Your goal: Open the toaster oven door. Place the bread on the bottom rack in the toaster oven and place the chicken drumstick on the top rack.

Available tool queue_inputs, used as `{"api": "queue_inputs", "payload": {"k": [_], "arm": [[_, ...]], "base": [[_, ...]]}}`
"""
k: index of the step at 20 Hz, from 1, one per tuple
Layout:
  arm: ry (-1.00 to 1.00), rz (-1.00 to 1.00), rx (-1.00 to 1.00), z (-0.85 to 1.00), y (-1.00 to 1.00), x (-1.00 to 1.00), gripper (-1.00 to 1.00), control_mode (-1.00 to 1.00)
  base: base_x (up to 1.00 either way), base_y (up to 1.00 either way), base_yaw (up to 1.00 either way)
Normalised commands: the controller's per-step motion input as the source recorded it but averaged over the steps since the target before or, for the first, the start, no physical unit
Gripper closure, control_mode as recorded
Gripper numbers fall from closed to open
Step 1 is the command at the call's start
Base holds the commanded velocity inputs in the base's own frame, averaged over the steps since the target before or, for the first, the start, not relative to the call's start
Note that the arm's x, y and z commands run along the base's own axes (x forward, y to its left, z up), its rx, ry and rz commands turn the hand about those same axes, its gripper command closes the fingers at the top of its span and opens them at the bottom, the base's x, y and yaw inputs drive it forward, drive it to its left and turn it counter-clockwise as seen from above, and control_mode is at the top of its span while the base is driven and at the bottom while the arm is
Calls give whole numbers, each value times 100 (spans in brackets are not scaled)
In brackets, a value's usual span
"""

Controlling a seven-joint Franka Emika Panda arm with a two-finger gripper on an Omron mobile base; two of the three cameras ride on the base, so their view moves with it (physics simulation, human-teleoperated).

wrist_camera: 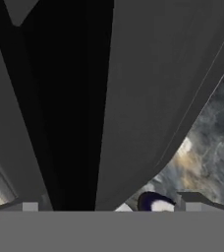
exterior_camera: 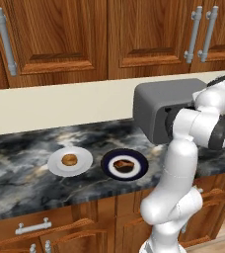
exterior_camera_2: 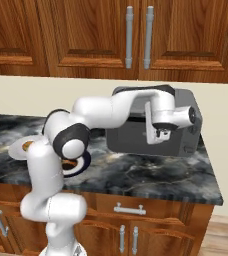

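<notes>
Two fingertips against toaster oven door

So the gripper hangs right in front of the toaster oven, up against the toaster oven door, with the counter below it. Off to the gripper's left in the right base view, well apart from it, two plates sit side by side on that counter. The nearer plate has the chicken drumstick on it, the farther plate has the bread. Wall cabinets run above and behind the oven.
</notes>
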Motion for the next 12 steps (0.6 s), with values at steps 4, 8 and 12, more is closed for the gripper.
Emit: {"api": "queue_inputs", "payload": {"k": [4,8,12], "arm": [[0,5,1,-6,-21,28,-100,-100],[0,1,0,-25,-22,7,-100,-100],[0,0,0,-40,-11,0,-100,-100]], "base": [[0,0,0],[0,0,0],[0,0,0]]}}
